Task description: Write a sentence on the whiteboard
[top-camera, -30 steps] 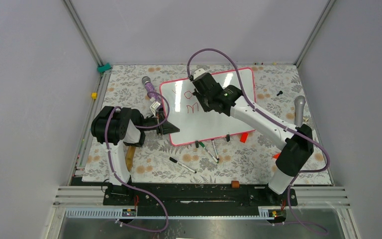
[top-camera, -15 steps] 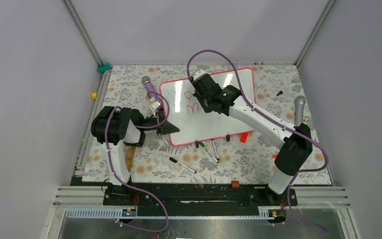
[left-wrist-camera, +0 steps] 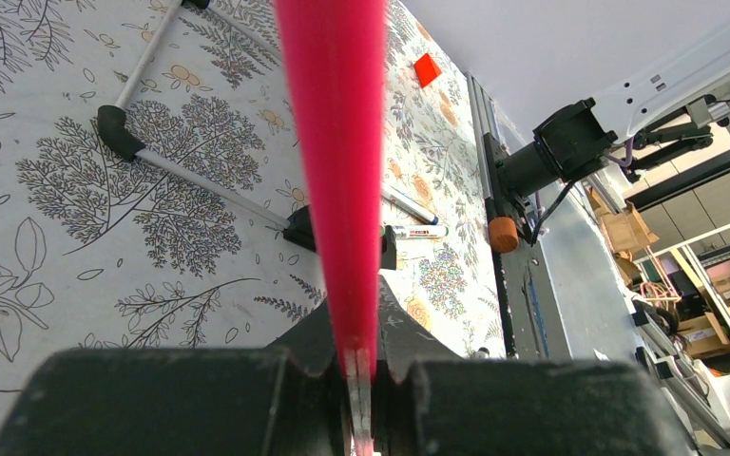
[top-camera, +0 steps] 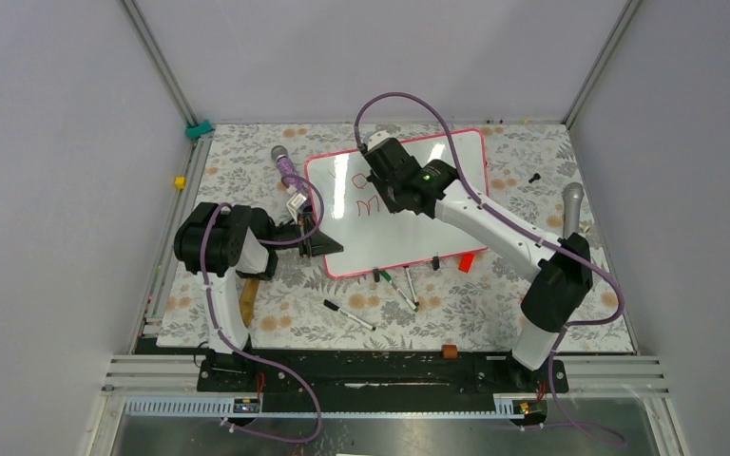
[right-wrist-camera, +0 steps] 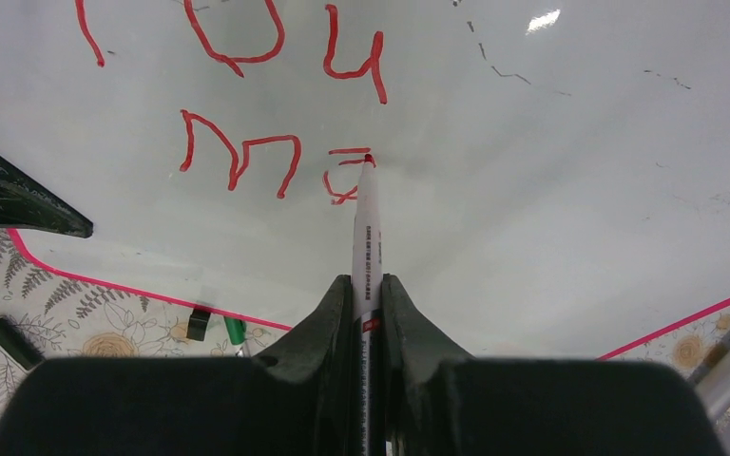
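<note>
Whiteboard point(top-camera: 390, 237) with a thin pink-red frame stands tilted on a stand above the floral table cover point(top-camera: 247, 161), towards the far middle of the table, turned a little askew. The left gripper point(left-wrist-camera: 356, 332) is clamped tight on the board's near-left corner, and its wrist view shows the red frame edge point(left-wrist-camera: 333, 142) running away from between the jaws. The right gripper point(right-wrist-camera: 366, 285) reaches over the whiteboard from the right, closed on a white marker point(right-wrist-camera: 366, 218) whose red tip touches the glossy surface. The sentence point(right-wrist-camera: 276, 104) is only partly written in thin red strokes: a top line that reads roughly "You", and below it an "m" followed by an unfinished letter under the marker tip. Loose markers point(top-camera: 349, 315) lie on the cover just beyond the board's near edge, with a small red piece point(top-camera: 471, 259) beside its near-right corner.
</note>
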`<control>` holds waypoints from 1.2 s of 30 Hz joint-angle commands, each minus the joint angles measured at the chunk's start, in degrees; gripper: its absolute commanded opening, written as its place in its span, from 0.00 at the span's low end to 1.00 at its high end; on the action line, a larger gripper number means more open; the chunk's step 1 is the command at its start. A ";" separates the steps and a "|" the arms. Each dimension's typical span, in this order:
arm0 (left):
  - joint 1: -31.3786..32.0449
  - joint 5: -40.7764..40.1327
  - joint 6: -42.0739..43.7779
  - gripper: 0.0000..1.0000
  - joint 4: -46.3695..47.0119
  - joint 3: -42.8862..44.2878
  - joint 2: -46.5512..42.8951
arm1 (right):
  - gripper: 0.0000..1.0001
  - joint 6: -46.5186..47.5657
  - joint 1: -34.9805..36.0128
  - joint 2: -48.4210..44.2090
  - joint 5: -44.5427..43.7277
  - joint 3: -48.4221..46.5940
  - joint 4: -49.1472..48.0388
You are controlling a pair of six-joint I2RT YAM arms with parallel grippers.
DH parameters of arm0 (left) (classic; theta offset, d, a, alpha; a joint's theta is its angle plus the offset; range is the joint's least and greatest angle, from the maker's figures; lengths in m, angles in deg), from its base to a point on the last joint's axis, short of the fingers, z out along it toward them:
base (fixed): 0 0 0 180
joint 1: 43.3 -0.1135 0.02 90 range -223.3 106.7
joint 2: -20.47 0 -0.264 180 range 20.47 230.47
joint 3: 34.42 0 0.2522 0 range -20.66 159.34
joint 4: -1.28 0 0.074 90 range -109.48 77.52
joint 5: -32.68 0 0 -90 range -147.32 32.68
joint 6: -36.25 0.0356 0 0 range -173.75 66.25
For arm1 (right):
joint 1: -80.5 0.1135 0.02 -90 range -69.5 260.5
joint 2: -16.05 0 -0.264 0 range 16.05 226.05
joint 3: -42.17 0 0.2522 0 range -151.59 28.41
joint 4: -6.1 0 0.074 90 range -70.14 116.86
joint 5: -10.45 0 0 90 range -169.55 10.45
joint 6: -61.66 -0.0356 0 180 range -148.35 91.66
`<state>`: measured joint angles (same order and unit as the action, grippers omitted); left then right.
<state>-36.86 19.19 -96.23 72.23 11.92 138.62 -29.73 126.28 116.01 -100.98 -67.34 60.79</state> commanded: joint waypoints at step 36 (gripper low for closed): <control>0.94 2.17 4.24 0.00 -0.52 0.02 2.03 | 0.00 -0.28 -0.34 -11.57 9.38 9.12 -12.11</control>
<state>-36.84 19.24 -95.95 72.34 11.92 138.62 -29.73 126.23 111.71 -92.85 -60.96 56.18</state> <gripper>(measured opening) 0.058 0.165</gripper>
